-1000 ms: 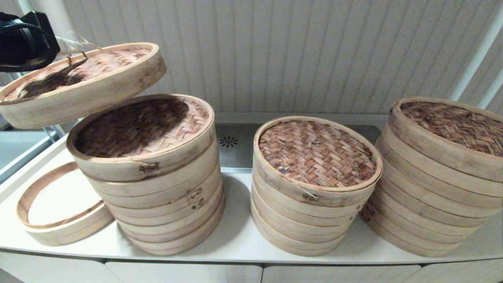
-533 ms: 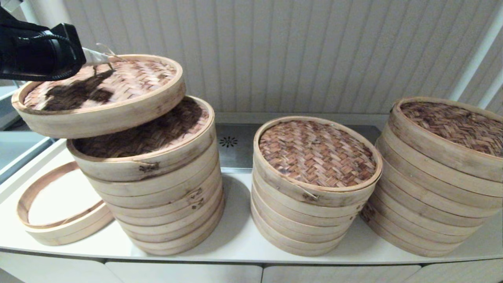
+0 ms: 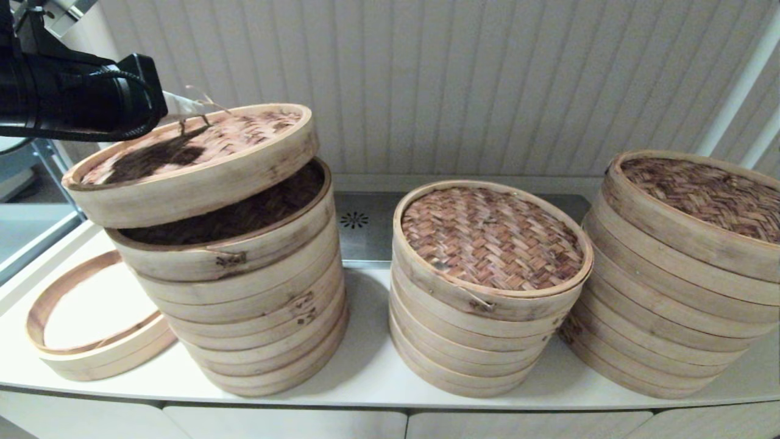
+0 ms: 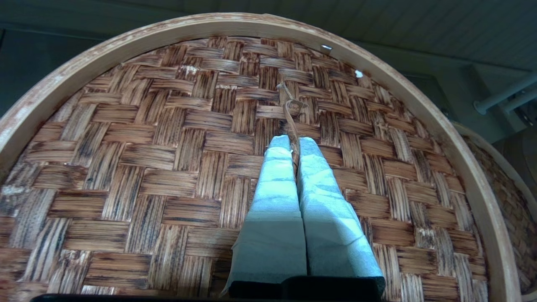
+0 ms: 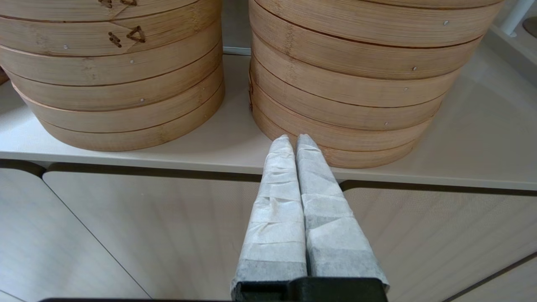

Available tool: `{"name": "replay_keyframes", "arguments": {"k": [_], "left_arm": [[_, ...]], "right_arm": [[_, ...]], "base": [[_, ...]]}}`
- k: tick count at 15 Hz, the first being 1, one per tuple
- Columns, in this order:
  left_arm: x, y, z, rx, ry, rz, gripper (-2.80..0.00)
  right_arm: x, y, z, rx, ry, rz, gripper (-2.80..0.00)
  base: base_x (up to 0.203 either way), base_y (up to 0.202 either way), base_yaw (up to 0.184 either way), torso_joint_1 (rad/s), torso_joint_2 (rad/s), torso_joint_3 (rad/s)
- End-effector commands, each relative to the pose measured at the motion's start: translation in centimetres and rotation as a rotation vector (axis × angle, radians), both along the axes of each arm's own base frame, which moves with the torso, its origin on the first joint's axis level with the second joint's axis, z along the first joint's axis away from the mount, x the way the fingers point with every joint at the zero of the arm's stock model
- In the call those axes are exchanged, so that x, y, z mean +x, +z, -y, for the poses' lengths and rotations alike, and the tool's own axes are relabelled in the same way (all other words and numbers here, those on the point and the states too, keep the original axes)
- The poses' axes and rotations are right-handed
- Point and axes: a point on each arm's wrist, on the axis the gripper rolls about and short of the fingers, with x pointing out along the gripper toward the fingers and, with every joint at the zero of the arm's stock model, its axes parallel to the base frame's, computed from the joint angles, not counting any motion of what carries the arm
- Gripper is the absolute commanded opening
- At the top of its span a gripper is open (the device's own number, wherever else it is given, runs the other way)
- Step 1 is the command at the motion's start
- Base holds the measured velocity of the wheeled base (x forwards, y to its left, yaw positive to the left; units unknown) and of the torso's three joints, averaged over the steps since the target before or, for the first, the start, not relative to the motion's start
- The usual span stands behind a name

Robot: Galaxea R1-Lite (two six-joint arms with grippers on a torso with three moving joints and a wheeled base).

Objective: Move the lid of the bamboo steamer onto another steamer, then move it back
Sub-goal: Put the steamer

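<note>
Here, at upper left, the left hand [image 4: 293, 144] pinches the loop [image 4: 290, 110] of the tilted lid [image 3: 201, 167] above the leftmost stack [image 3: 244, 292]; the right hand [image 5: 293, 144] is closed, empty.

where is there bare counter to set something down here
Bare counter shows along the front edge and in the gap between the left stack and middle stack. The empty ring fills the left end. It is crowded on the right, where the middle stack and right stack nearly touch.

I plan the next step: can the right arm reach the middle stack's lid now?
Probably yes. The right end effector hangs shut, low before the counter, holding nothing. The middle stack's lid lies bare on top, nothing over it.
</note>
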Motion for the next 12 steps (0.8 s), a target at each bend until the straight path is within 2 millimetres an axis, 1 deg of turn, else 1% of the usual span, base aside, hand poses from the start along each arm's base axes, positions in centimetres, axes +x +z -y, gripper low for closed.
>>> {"name": "replay_keyframes", "arguments": {"k": [1,2,9,12], "left_arm": [[0.1,-0.4,0.3,0.0,-0.011,-0.013,-2.8],[0.1,-0.5,0.5,0.0,-0.019,-0.017,-2.8],[0.4,-1.2,0.7,0.004,-0.019,-0.028,-2.8],[1.4,-2.0,0.9,0.003,-0.019,-0.032,-2.8]], "right_arm": [[0.0,0.0,0.0,0.001,0.001,0.0,-2.8],[0.0,0.0,0.0,-0.001,0.001,0.0,-2.8],[0.0,0.0,0.0,0.001,0.001,0.0,-2.8],[0.0,0.0,0.0,0.0,0.001,0.0,-2.8]], "base": [[0.0,0.0,0.0,0.0,0.0,0.0],[0.0,0.0,0.0,0.0,0.0,0.0],[0.0,0.0,0.0,0.0,0.0,0.0],[0.0,0.0,0.0,0.0,0.0,0.0]]}}
